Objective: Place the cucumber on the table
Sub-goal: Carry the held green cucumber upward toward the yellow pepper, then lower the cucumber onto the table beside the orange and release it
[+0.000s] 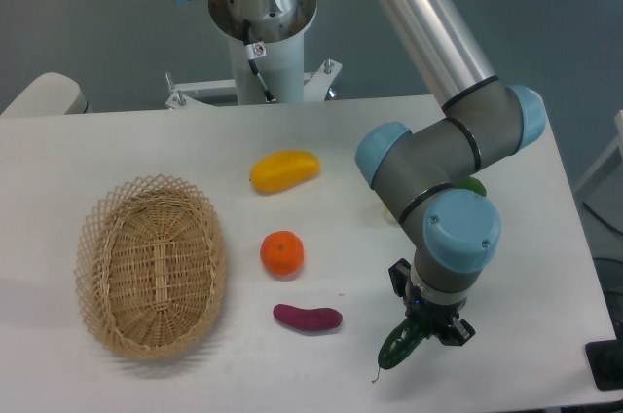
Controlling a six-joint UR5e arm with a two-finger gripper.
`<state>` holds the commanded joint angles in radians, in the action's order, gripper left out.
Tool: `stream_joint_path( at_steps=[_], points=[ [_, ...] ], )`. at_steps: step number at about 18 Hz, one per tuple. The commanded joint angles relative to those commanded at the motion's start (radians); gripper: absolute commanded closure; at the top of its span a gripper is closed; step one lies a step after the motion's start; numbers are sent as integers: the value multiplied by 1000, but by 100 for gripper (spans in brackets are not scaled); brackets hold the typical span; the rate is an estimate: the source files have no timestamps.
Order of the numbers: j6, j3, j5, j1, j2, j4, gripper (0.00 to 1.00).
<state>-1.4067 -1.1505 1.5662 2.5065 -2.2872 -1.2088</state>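
Near the bench's [146, 140] front right edge, the tool [421, 335] clamps the cucumber [399, 347], tip low; it has only just been picked up and is still being carried.

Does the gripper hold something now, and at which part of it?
Yes. The gripper holds the cucumber by its upper end; the thin stem tip hangs down towards the table.

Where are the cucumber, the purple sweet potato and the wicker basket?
cucumber [397, 347], fixed camera, on its dark green body just below the gripper.
purple sweet potato [308, 318], fixed camera, on the middle of its body.
wicker basket [97, 228], fixed camera, on its woven left rim.
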Motion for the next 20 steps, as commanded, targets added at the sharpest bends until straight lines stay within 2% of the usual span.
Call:
stream_joint_path(
  at_steps=[6,8,11,16,18,20],
  points=[
    [9,-6,18,-2,18,-12,82],
    [24,-18,37,-2,31,-52,82],
    [86,-144,54,-3,92,-46,87],
    [250,-372,61,-3,228,18,87],
    [293,-461,61,11,279,73,87],
    [319,-535,61,11,304,135,87]
  ],
)
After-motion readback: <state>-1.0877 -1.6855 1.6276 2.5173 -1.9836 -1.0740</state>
